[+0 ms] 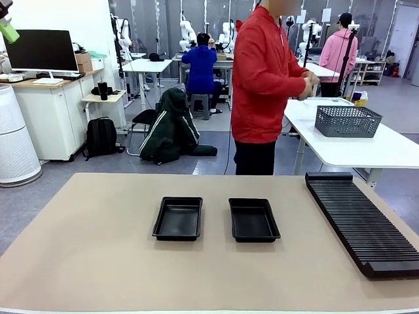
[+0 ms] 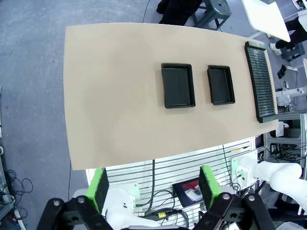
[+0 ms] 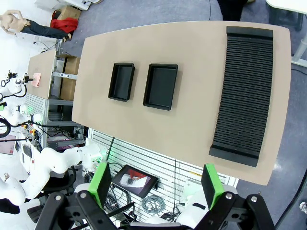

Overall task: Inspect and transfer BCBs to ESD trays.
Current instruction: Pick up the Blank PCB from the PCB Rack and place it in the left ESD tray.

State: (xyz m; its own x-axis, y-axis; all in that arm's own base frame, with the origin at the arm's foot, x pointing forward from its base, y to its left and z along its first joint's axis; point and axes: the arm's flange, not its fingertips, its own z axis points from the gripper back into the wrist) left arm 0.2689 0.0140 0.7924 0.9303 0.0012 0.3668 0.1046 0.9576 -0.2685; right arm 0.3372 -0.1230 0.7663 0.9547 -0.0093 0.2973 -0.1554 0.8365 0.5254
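A tan desk seen from the robot's side. Two shallow black ESD trays sit side by side near its middle, the left tray and the right tray, close together but not touching, long sides parallel. Towards the desk's right edge lies a long black ribbed rack, well apart from the trays and running from the far edge towards the near one.

Beyond the far edge stands a person in a red top, turned to the side, both hands raised together at chest height. What the hands hold is too small to tell. Beside the person, a white table carries a grey mesh basket.

From the wrist cameras, both arms hang high above the near side of the desk. The left end effector has its green-padded fingers wide apart, gripping nothing. The right end effector is the same: fingers spread and gripping nothing.
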